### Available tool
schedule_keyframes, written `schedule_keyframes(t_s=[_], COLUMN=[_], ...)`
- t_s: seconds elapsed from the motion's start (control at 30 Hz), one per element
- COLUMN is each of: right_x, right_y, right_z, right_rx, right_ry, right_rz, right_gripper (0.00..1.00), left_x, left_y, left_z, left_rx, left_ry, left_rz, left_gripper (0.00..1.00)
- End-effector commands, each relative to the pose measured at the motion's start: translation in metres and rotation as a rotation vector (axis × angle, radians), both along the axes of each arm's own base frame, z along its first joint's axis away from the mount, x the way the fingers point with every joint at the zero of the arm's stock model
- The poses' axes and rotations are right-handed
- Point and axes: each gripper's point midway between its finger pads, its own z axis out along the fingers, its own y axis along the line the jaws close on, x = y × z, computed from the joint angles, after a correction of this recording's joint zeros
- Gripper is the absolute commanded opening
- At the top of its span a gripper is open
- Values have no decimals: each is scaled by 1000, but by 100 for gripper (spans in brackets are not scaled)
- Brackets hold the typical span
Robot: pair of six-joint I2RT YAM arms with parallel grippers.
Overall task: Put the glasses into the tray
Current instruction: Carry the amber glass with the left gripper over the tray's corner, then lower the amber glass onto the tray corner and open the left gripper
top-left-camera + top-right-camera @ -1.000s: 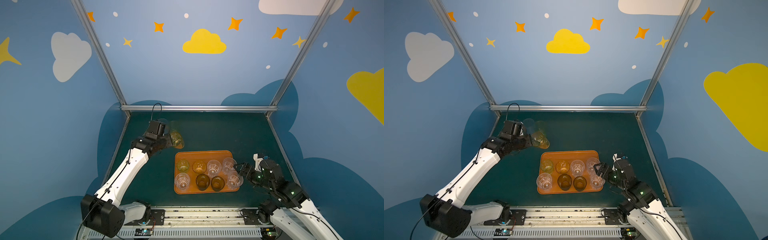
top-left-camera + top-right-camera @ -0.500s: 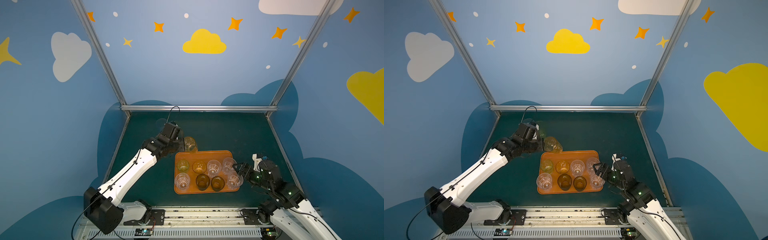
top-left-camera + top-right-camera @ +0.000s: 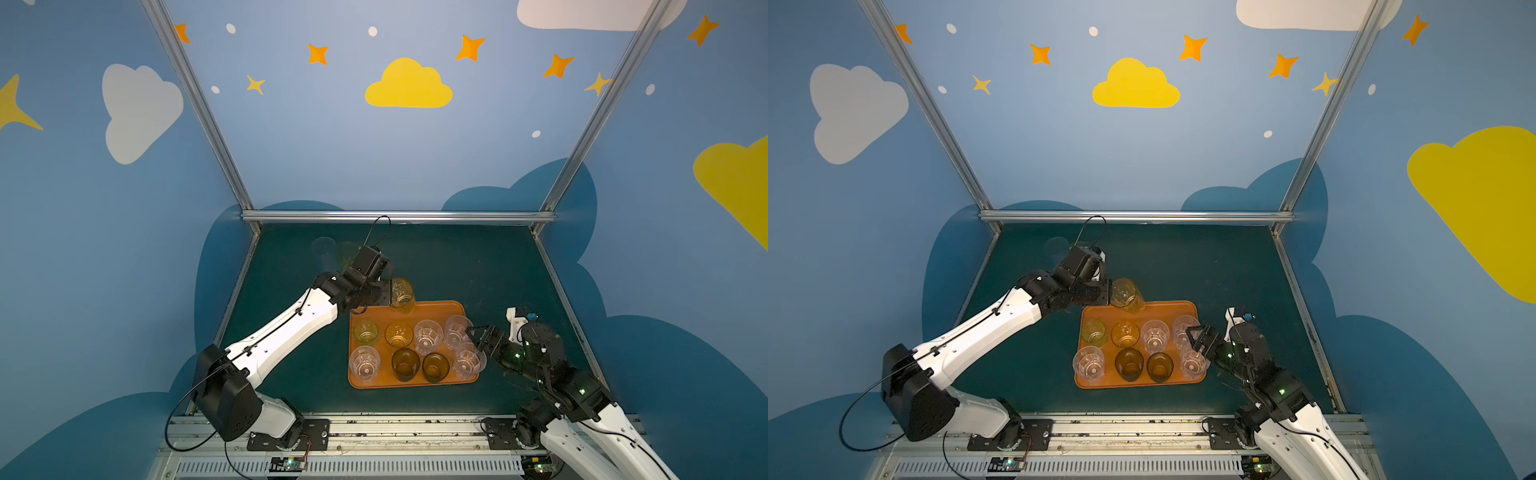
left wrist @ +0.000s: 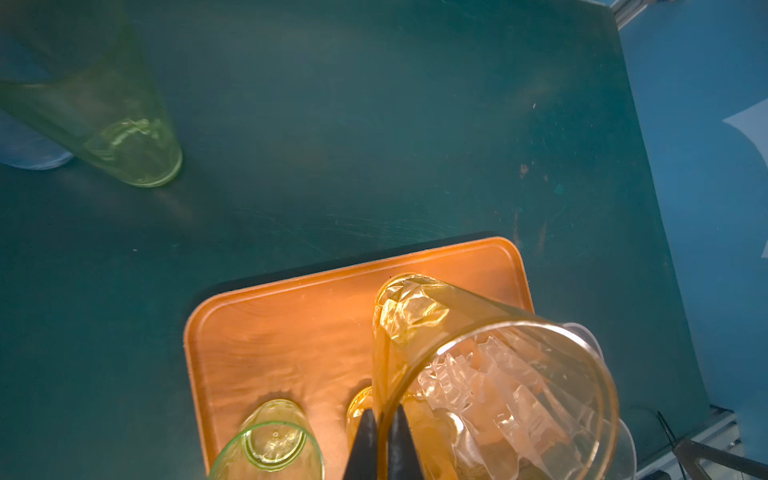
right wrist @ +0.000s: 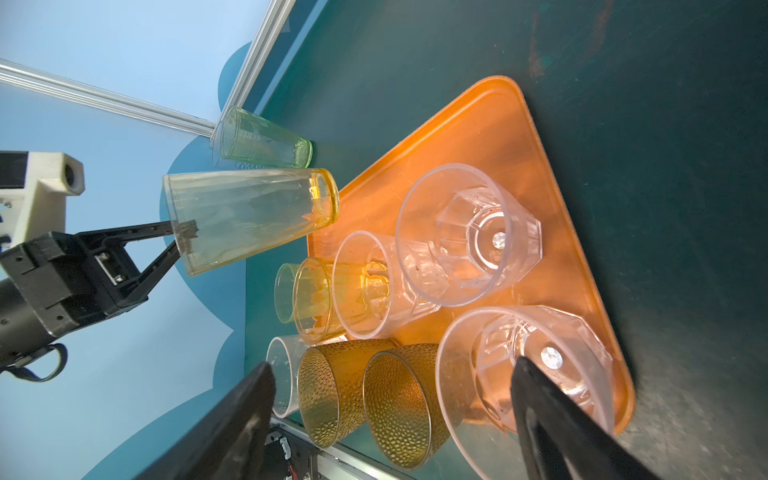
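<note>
Dark green tabletop [image 3: 478, 266] inside a blue booth painted with clouds and stars; the orange tray [image 3: 440, 309] lies near the arm bases, with eight glasses upright in two rows. My left gripper [image 4: 381, 417] is clamped on the rim of a tall yellow tumbler [image 3: 402, 292], which is tilted, its base pointing away from the fingers over the tray's bare far strip. My right gripper [image 3: 475, 340] hangs with jaws wide apart by the tray's right edge. I judge the left arm must right the tumbler, then lower it
</note>
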Motion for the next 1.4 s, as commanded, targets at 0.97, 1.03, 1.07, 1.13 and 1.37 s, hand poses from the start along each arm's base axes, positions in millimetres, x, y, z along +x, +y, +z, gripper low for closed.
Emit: schedule_keyframes(t_s=[0.97,1.03,1.07,1.13,1.37], right_x=[-1,-2,-2,-3,-5], right_y=[-10,-11,-11,-12,-14], right_z=[-17,-17,-18,-19,-22], right_rx=[-24,-25,-26,-26,-29], right_ry=[25,26,28,30,38], right_rz=[-47,-49,-50,-51,-58], right_gripper=[88,87,88,88,88], left_x=[32,33,34,35,35], left_y=[-87,-90,-92,-96,-110], left_z=[-42,-46,-48,-52,-59], left_rx=[60,68,70,78,82], left_ry=[89,97,102,113,129], left_rz=[-130,-136,-139,-146,-169], left_gripper=[4,4,4,4,4])
